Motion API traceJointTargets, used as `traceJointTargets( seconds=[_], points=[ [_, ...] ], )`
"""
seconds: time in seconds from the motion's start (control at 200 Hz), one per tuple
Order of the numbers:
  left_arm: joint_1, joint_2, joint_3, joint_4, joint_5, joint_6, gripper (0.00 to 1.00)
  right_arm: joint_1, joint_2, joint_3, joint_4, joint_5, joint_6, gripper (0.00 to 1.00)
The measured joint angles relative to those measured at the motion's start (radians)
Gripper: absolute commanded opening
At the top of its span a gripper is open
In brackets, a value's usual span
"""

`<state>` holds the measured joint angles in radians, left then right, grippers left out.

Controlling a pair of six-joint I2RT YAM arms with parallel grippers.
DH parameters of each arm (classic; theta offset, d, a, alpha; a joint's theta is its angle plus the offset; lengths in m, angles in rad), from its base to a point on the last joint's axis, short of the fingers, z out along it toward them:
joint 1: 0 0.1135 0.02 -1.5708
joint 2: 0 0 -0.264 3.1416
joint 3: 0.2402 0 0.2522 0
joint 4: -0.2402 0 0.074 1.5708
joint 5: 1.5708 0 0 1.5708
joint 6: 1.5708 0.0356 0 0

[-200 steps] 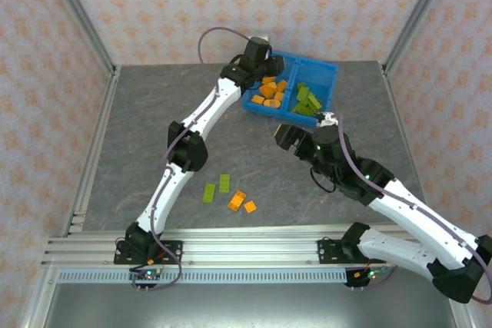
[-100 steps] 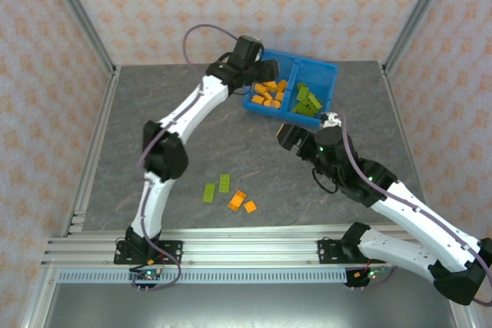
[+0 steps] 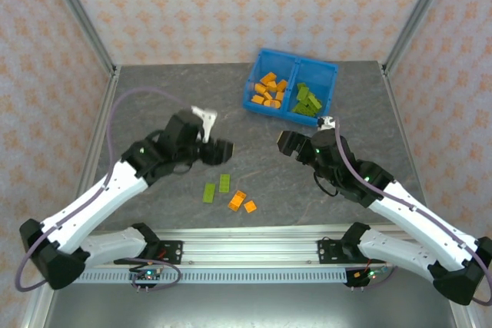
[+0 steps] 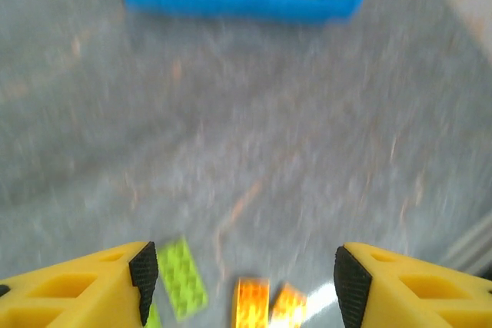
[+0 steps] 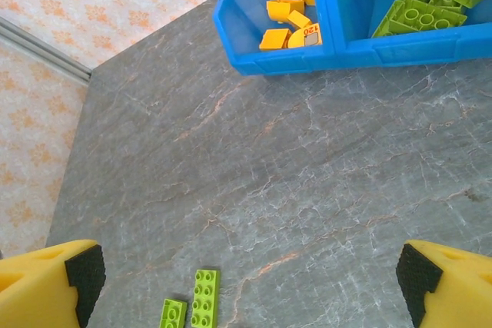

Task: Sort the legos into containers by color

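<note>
Bin point(image 3: 257, 82) sits at the back of the table point(image 3: 154, 97), slightly right of centre. Its left compartment point(image 3: 253, 91) holds a pile of orange bricks point(image 3: 269, 88), and its right compartment point(image 3: 329, 82) holds green bricks point(image 3: 307, 97). No mixed colours can be made out in either half.

Four bricks lie loose on the table, near centre and well apart from the bin:
- Two green plates point(image 3: 209, 193) lie side by side. The right one is slightly farther back.
- Two orange pieces point(image 3: 237, 200) lie just right of the green plates and a little nearer. They are close together; contact between them cannot be judged.

Left gripper point(image 3: 219, 151) hangs above the table, just beyond the loose group. Fingers are part open with nothing between them. Its wrist view is blurred and shows the loose green and orange bricks low in frame between the pads point(image 4: 144, 270).

Right gripper point(image 3: 286, 142) is between the loose group and the bin, right of the left gripper. Fingers are wide apart and empty. In its wrist view the two green plates lie on the table between the pads point(image 5: 84, 274), and the bin lies beyond.
</note>
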<state>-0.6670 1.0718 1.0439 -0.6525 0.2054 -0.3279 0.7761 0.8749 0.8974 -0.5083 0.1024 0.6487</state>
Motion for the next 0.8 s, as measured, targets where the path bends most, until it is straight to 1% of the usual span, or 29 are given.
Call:
traceJointTargets(
  seconds=[0.085,0.18,0.285,0.41,0.46,0.551,0.666,0.796],
  points=[
    [-0.056,-0.032,-0.119,-0.023,0.001,-0.047,0.64,-0.010,-0.002,-0.007,0.000,0.000,0.000,1.00],
    [-0.125,0.005,-0.199,-0.028,0.000,-0.094,0.64,-0.018,-0.002,-0.015,0.000,0.000,0.001,1.00],
    [-0.196,0.127,-0.200,-0.027,-0.003,-0.101,0.65,-0.018,-0.002,-0.024,0.000,-0.001,0.005,1.00],
    [-0.252,0.281,-0.182,-0.016,-0.003,-0.093,0.65,-0.020,-0.006,-0.037,0.000,-0.025,-0.002,0.98],
    [-0.267,0.332,-0.180,-0.005,-0.001,-0.091,0.65,-0.022,-0.011,-0.043,0.000,-0.073,-0.031,0.95],
    [-0.282,0.386,-0.180,0.004,0.000,-0.090,0.65,-0.023,-0.012,-0.047,-0.002,-0.210,-0.093,0.94],
    [-0.282,0.404,-0.183,0.031,0.000,-0.091,0.64,-0.023,0.002,-0.048,-0.058,-0.355,-0.167,0.94],
    [-0.282,0.423,-0.186,0.066,0.000,-0.092,0.63,-0.024,0.018,-0.069,-0.122,-0.502,-0.207,0.94]
  ],
)
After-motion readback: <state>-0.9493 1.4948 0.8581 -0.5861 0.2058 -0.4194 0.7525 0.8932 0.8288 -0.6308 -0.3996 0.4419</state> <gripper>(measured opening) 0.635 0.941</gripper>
